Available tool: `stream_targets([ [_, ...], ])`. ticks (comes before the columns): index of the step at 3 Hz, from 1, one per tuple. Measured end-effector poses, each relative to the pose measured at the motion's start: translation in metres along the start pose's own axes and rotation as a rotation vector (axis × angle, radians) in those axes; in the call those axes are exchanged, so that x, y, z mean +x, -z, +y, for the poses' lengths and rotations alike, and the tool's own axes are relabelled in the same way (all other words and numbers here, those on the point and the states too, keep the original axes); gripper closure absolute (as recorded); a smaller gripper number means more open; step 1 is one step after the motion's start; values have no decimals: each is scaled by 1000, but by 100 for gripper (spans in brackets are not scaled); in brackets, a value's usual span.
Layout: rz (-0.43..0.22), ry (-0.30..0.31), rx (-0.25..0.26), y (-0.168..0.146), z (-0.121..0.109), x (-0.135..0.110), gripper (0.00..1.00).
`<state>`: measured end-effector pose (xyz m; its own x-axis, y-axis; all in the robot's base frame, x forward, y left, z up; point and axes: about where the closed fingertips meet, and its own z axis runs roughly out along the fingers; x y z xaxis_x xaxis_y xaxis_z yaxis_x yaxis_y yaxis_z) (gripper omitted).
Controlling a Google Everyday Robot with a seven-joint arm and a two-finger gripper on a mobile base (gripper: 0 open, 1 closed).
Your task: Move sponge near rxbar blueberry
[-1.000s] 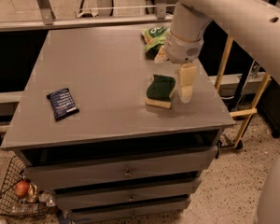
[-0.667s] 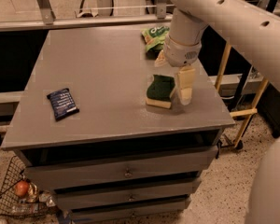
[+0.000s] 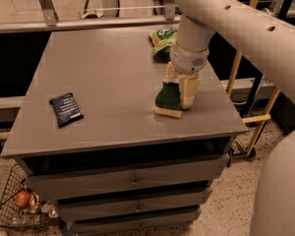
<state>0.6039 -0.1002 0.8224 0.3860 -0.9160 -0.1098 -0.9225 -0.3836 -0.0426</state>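
Note:
The sponge (image 3: 167, 100), dark green on top with a pale yellow base, lies on the grey table (image 3: 113, 77) near its right front corner. My gripper (image 3: 178, 93) comes down from above and straddles it. One pale finger (image 3: 189, 91) presses on the sponge's right side, and the other (image 3: 170, 74) stands at its back left. The fingers are still closing on the sponge, which rests on the table. The rxbar blueberry (image 3: 66, 109), a flat dark navy wrapper, lies far to the left near the table's left front edge.
A bright green snack bag (image 3: 163, 37) lies at the back right of the table, just behind my arm (image 3: 236, 23). The table has drawers (image 3: 132, 181) below. A wire basket (image 3: 19, 205) with an apple sits on the floor at lower left.
My gripper has settled slightly lower and closer around the sponge. The sponge and the rxbar have stayed in place.

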Motion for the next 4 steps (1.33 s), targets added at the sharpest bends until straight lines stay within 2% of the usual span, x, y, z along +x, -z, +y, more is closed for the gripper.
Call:
stream_targets([
  [1,-1,0,0,4,0,-1,72],
  [2,-64,63,111,41,-5,-33,95],
  [3,-124,130,210,83,-10,-67,100],
  [4,-134,135,210,81,-13,-72,100],
])
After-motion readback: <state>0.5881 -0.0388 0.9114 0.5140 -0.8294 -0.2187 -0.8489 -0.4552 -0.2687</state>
